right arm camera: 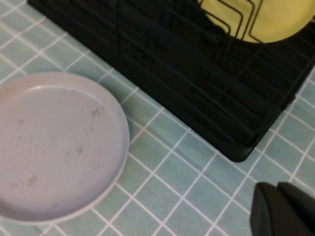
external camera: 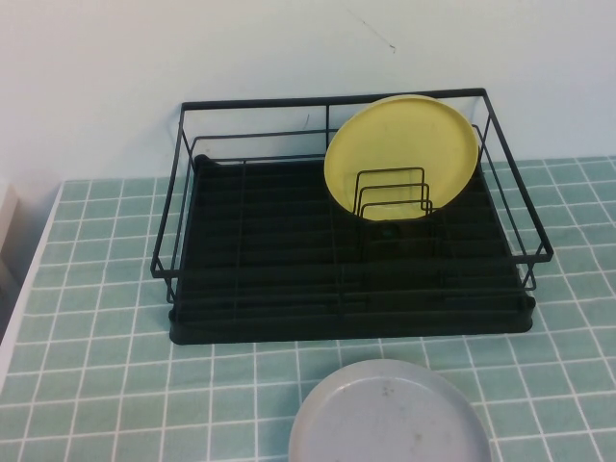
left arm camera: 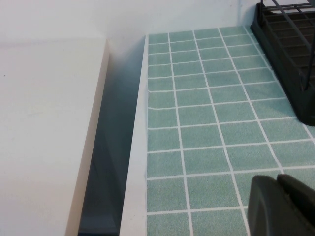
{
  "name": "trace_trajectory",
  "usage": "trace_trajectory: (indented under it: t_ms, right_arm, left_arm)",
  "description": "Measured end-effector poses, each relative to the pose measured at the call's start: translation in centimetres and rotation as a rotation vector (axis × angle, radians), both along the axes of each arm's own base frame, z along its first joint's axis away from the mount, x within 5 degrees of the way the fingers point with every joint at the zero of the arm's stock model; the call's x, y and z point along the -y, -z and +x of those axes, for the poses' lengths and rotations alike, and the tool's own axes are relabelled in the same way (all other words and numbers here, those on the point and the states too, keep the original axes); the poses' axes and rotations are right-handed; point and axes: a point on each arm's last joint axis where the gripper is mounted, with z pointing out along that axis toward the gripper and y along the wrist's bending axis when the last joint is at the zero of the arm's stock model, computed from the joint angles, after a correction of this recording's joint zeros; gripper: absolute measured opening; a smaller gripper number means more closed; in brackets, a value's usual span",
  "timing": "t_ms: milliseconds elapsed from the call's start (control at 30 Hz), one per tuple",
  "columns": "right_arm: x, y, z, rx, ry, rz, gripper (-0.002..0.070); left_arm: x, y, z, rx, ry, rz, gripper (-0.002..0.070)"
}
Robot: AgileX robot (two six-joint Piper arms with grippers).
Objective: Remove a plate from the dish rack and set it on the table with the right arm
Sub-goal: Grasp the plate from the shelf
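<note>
The pale-yellow plate (external camera: 401, 154) stands upright against the wire dividers at the back right of the black dish rack (external camera: 279, 279); part of it also shows in the right wrist view (right arm camera: 266, 19). Neither arm appears in the high view. My right gripper (right arm camera: 278, 206) is shut and empty, above the green tiled table (right arm camera: 172, 167) near the rack's front corner (right arm camera: 236, 147), well apart from the plate. My left gripper (left arm camera: 280, 201) is shut and empty over the table (left arm camera: 206, 123) near its left edge, away from the rack (left arm camera: 290, 54).
A grey plate (external camera: 390, 414) lies flat on the table in front of the rack, also in the right wrist view (right arm camera: 54, 142). A white surface (left arm camera: 44, 128) lies beyond a gap at the table's left edge. A white wall stands behind the rack.
</note>
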Motion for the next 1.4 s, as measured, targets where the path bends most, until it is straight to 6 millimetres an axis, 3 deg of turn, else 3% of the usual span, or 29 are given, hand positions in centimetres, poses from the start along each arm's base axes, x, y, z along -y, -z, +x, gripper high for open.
trace_trajectory:
  t_ms: [100, 233, 433, 567, 633, 833, 900, 1200, 1400]
  right_arm:
    - [-0.1, -2.4, 4.5, -0.084, -0.141, -0.079, -0.0001]
    - [-1.0, -4.1, 9.7, -0.185, -0.295, -0.169, -0.0001]
    - [-4.2, -4.5, 17.6, -0.208, -0.399, -0.358, -0.0001]
    - [-5.7, -4.5, 22.8, -0.169, -0.361, -0.344, 0.0004]
    - [-6.4, -4.3, 24.9, -0.142, -0.361, -0.313, 0.0048]
    - [-8.4, -3.2, 28.1, -0.023, -0.491, -0.233, 0.037]
    - [-8.8, -2.7, 28.9, 0.044, -0.526, -0.26, 0.0421]
    - [-9.8, -0.5, 32.1, 0.224, -0.461, -0.288, 0.0444]
    - [-10.1, 2.4, 33.7, 0.209, -0.436, -0.275, 0.0445]
  left_arm:
    - [0.0, 0.0, 0.0, 0.0, 0.0, 0.0, -0.0003]
    - [0.0, 0.0, 0.0, 0.0, 0.0, 0.0, -0.0003]
    - [0.0, 0.0, 0.0, 0.0, 0.0, 0.0, -0.0003]
    - [0.0, 0.0, 0.0, 0.0, 0.0, 0.0, -0.0003]
    - [0.0, 0.0, 0.0, 0.0, 0.0, 0.0, -0.0003]
    - [0.0, 0.0, 0.0, 0.0, 0.0, 0.0, -0.0003]
    - [0.0, 0.0, 0.0, 0.0, 0.0, 0.0, -0.0003]
    - [0.0, 0.0, 0.0, 0.0, 0.0, 0.0, -0.0003]
    - [0.0, 0.0, 0.0, 0.0, 0.0, 0.0, -0.0003]
